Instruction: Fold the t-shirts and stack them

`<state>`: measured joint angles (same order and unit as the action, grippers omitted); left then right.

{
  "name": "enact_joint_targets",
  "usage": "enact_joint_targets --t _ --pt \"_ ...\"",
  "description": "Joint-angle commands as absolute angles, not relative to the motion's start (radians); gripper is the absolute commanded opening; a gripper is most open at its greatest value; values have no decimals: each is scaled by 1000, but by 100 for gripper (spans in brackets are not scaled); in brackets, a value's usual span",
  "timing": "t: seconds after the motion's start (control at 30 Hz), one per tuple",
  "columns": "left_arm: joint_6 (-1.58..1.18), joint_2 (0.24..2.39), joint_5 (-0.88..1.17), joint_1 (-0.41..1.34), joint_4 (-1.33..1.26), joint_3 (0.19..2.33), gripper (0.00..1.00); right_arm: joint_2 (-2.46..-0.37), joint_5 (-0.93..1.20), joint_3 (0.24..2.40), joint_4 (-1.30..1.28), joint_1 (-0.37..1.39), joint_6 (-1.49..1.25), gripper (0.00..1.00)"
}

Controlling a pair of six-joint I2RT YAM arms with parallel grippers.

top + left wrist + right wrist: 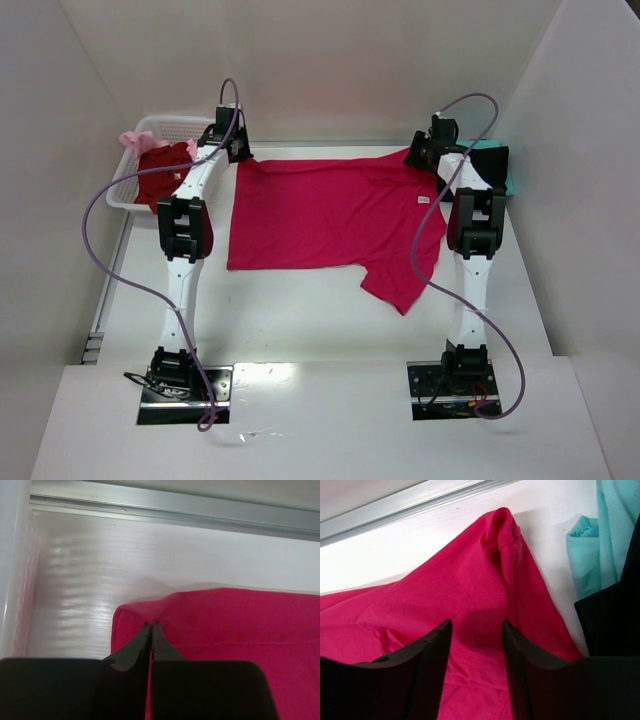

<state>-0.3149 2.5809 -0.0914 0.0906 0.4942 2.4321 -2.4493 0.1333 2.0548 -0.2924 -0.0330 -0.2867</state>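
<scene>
A crimson-pink t-shirt (330, 215) lies spread flat across the middle of the table, one sleeve pointing toward the near right. Its white tag (423, 199) shows by the right arm. My left gripper (240, 155) is at the shirt's far left corner. In the left wrist view that gripper (151, 625) is shut, pinching a raised fold of the cloth (240, 625). At the far right shoulder, my right gripper (415, 158) stands open. Its jaws (476, 625) straddle the bunched crimson cloth (445, 590) without pinching it.
A white lattice basket (125, 185) at the far left holds a dark red tee (160, 175) and a pale pink one (135, 138). Teal cloth (585, 545) and black cloth (610, 610) lie at the far right, close to the right gripper. A metal rail (175, 505) runs along the back wall.
</scene>
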Motion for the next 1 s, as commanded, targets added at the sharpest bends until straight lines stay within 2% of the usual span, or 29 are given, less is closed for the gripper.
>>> enact_joint_targets --t 0.0,0.07,0.17,0.2,0.3,0.33,0.73,0.97 --pt "-296 2511 -89 95 456 2421 0 -2461 147 2066 -276 -21 -272 49" --pt "-296 2511 -89 95 456 2421 0 -2480 147 2094 -276 -21 -272 46" --pt "-296 2511 -89 95 456 2421 0 -2493 156 2105 -287 -12 -272 34" --pt "-296 2511 -89 95 456 2421 0 -2493 156 2105 -287 -12 -272 24" --pt "-287 2500 -98 95 456 2410 0 -2493 147 2114 -298 -12 -281 4" --pt "-287 2491 -98 95 456 2399 0 -2478 135 2114 -298 -12 -281 0" --pt "-287 2359 -89 95 446 2326 0 -2232 106 2194 -359 -21 -301 0" --pt "-296 2261 -89 95 437 2224 0 -2087 87 2031 -350 -31 -310 0"
